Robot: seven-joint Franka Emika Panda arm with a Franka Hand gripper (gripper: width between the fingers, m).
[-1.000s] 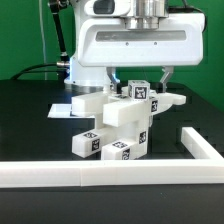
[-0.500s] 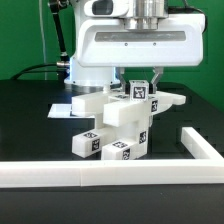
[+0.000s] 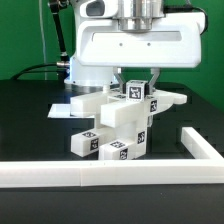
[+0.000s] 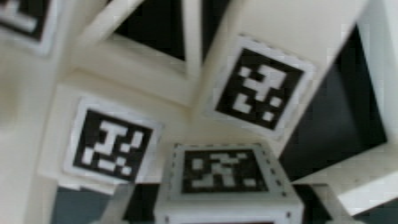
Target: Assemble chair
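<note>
- In the exterior view's centre, low on the black table (image 3: 30, 120), tagged blocks of the chair (image 3: 118, 125) cluster in a heap.
- Centre: the gripper (image 3: 136, 82) sits straight above the heap, fingers clamped on the topmost tagged block (image 3: 138, 93).
- That block stands upright, so any lift goes straight up.

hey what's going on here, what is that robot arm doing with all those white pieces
A robot arm is putting together a small white chair from tagged plastic parts on a black table. Its gripper has come down over the top of the stacked parts, jaws closed on either side of a small tagged block at the top. More tagged blocks lie at the front of the pile, inside a white border rail.
</note>
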